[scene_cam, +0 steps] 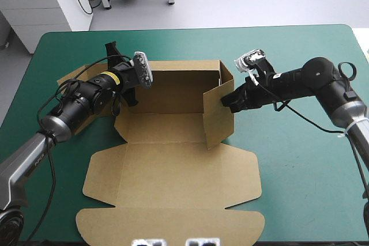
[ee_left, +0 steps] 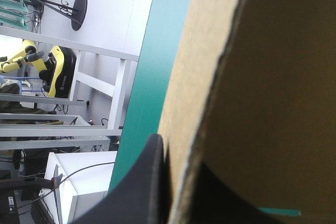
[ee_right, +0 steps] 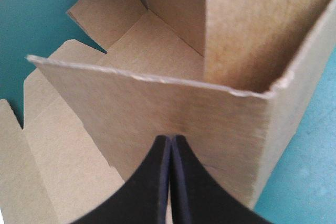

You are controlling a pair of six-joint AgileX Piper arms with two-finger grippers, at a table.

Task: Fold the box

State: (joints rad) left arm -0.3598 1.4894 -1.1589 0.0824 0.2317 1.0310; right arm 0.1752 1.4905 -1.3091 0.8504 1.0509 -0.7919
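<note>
Centred on table (scene_cam: 300, 188): box (scene_cam: 173, 165). Likely light, stiff, crease-prone; best held by wall edges. Clamped at left flap by left gripper (scene_cam: 131, 93); pressed at right wall by closed right gripper (ee_right: 170, 142).

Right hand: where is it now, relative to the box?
High view: the right hand sits right of centre, fingers shut, tips against the outside of the raised right wall of the box.

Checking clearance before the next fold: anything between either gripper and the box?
Nothing visible. The right gripper, shut, has its tips against the outside of the box at its right wall; the left gripper is shut on the box at its left side.
</note>
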